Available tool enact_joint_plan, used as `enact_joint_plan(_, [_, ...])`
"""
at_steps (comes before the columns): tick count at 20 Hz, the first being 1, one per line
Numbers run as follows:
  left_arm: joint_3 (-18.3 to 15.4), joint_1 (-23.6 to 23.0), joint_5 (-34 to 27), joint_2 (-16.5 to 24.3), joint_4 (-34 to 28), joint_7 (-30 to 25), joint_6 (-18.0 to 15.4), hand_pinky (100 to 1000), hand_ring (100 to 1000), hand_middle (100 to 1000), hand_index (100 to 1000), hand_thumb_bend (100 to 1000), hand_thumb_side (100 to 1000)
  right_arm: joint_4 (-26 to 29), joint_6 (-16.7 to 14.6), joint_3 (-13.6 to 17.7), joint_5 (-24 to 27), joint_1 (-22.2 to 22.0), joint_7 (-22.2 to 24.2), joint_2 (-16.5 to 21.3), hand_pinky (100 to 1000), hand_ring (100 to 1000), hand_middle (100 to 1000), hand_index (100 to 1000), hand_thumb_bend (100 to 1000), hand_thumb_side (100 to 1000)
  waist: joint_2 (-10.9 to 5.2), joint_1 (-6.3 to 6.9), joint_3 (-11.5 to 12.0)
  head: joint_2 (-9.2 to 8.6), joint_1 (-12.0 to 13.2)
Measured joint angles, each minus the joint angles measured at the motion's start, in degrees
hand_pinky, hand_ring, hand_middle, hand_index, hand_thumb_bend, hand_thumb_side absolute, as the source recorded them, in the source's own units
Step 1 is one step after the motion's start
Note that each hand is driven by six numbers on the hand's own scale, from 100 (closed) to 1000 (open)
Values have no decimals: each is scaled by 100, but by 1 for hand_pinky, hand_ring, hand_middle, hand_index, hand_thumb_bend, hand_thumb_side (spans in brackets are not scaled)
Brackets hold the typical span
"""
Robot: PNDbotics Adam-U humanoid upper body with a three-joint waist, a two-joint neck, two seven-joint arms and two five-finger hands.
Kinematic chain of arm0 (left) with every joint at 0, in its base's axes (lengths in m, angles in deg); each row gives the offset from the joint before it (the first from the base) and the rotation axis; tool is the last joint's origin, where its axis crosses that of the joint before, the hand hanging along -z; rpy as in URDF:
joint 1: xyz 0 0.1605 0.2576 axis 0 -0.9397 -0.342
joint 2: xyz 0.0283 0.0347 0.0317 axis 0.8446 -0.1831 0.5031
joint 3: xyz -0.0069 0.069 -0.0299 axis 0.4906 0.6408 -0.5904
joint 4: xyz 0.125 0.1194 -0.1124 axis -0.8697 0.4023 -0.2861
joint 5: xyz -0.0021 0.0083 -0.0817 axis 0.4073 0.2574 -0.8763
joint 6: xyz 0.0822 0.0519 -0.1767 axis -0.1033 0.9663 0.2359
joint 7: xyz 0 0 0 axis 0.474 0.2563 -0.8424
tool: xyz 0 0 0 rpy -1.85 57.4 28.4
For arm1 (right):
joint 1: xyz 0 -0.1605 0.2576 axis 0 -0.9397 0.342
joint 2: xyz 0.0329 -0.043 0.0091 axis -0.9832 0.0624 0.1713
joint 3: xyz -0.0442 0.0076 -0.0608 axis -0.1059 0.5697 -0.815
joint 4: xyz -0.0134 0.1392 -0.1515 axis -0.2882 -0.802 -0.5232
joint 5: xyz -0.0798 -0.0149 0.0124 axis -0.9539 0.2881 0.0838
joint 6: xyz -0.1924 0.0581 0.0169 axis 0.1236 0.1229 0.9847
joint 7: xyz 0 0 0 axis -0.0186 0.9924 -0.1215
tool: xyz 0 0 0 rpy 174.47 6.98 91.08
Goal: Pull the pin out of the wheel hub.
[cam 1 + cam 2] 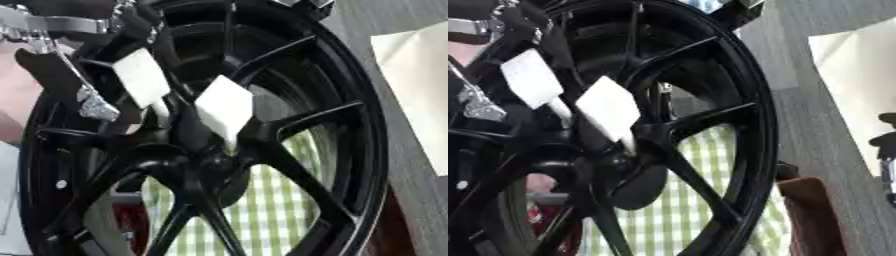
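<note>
The black wheel (289,165) stands upright and fills the view, with a green checked cloth (262,210) showing behind its spokes. The left hand (131,75) is over the wheel's upper left, short of the hub (206,162); its fingers (226,107) are black and silver, and I cannot tell whether they close on anything. The pin itself I cannot make out.

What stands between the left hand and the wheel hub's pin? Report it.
Nothing visible does: the left hand lies up and to the left of the wheel hub, in among the spokes. The pin itself cannot be made out.
</note>
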Motion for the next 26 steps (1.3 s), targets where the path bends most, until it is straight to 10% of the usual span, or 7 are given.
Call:
enact_joint_plan(14, [-185, -93, -28, 103, -77, -92, 92, 808, 755, 679, 759, 282, 363, 0, 11, 0, -20, -7, 10, -4, 876, 579, 716, 765, 100, 578, 0, 0, 28, 2, 46])
enact_joint_plan(26, [-149, -102, -199, 103, -106, -140, 140, 711, 563, 456, 505, 188, 325, 0, 17, 0, -20, -7, 8, -22, 877, 579, 718, 766, 100, 578, 0, 0, 17, 2, 62])
